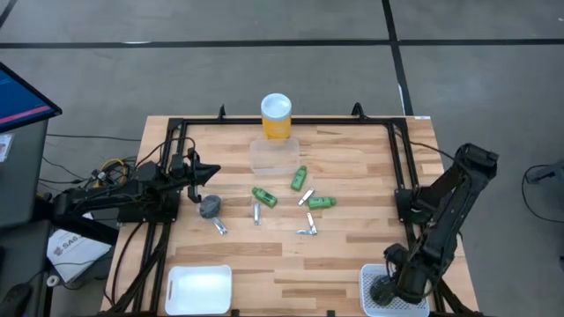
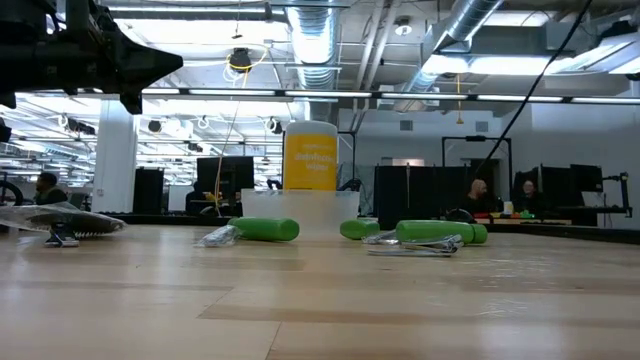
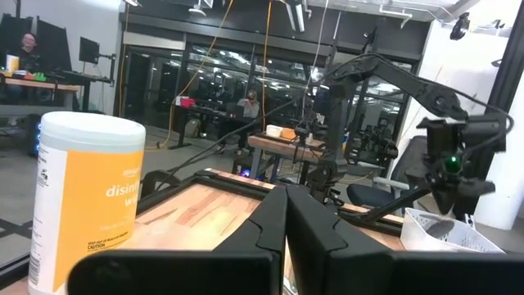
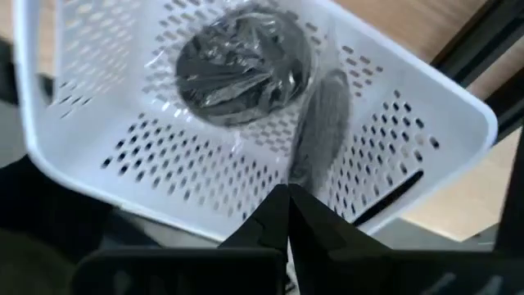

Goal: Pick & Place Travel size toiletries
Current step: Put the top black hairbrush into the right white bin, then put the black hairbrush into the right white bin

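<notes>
Three bright green tubes (image 1: 264, 196) (image 1: 299, 177) (image 1: 321, 202) lie on their sides mid-table, with thin silvery pieces (image 1: 307, 231) (image 1: 256, 213) (image 1: 220, 227) among them. A dark grey round piece (image 1: 210, 206) rests flat on the wood. My left gripper (image 1: 214, 173) (image 3: 286, 201) is shut and hovers level just beyond that round piece, pointing toward the table's right. My right gripper (image 1: 385, 283) (image 4: 286, 197) is shut and points down over a white perforated basket (image 4: 458, 106). A second dark grey round piece (image 4: 243, 65), wrapped in clear film, lies on the basket's floor.
A tall yellow white-lidded cylinder (image 1: 276, 116) stands at the far edge, with a clear plastic box (image 1: 274, 156) in front of it. A white tray (image 1: 198, 289) sits at the near edge on the left, and the basket (image 1: 366, 275) sits near right. Black frame rails (image 1: 398, 167) run along the table's sides.
</notes>
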### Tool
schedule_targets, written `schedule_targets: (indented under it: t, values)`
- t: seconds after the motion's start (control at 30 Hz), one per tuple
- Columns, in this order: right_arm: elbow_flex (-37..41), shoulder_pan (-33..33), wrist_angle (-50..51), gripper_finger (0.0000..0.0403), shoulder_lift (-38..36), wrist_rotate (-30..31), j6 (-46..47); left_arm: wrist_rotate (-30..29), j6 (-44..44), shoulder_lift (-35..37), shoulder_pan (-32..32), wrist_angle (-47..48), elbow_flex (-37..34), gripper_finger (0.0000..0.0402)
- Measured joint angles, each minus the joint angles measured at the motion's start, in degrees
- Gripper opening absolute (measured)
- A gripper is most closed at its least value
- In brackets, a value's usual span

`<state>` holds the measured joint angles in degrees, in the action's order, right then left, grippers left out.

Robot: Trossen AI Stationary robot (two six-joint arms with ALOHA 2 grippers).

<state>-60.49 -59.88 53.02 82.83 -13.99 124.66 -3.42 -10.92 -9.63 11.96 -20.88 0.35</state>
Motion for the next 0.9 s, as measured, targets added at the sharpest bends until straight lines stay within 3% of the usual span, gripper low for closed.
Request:
schedule_targets:
  t: [0.37, 0.77, 0.9]
  values:
    - [0.0, 2.23, 1.98, 0.0016, 2.63, 0.05, -2.22, 0.0, -0.02, 0.0, -0.01, -0.23, 0.0, 0.0002]
    - [-0.05, 4.79, 0.74, 0.0183, 2.19, -1.06, -10.44, 0.0, -0.07, -0.01, 0.0, -0.62, 0.0, 0.0002]
    - [-2.06, 6.55, 0.91, 0.0213, 0.89, -0.64, -14.72, -0.02, -1.82, 0.0, -0.01, -1.25, -0.01, 0.0002]
